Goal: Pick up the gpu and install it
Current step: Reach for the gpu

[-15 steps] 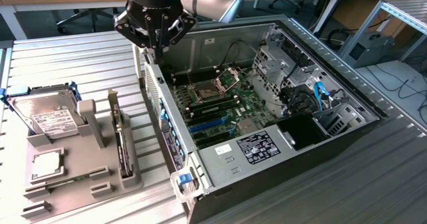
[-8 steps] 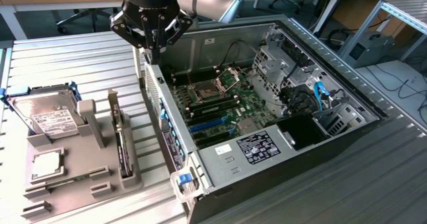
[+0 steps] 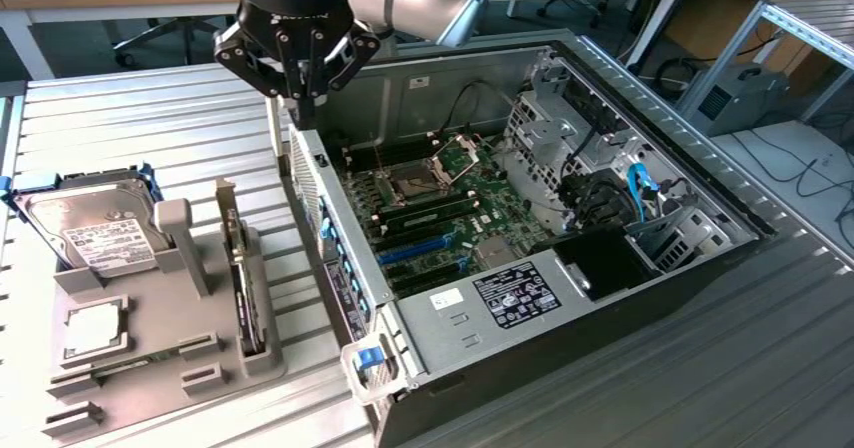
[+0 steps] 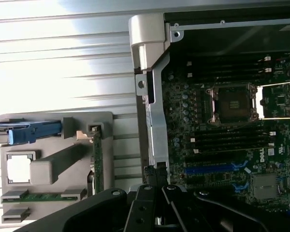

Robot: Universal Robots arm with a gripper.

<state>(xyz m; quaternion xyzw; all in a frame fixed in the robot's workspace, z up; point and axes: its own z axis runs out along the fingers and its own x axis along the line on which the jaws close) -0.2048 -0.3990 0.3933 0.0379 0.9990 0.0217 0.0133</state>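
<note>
The gpu (image 3: 239,273) is a slim dark card standing on edge in a slot of the grey holder (image 3: 160,368), at the exterior view's left of the computer case. The wrist view shows it as a thin green edge (image 4: 97,162). My gripper (image 3: 304,116) hangs above the case's side wall, higher than the card and beyond its far end. Its fingers are shut with nothing between them. In the wrist view the gripper (image 4: 157,175) sits over the case's metal edge. The blue expansion slot (image 3: 411,252) (image 4: 215,168) on the motherboard is bare.
The open computer case (image 3: 667,148) lies on a slatted metal table (image 3: 134,118). The holder also carries a hard drive (image 3: 94,230), a square processor chip (image 3: 94,330) and a memory stick (image 4: 36,196). Cables and drive bays (image 3: 601,178) fill the case's far side.
</note>
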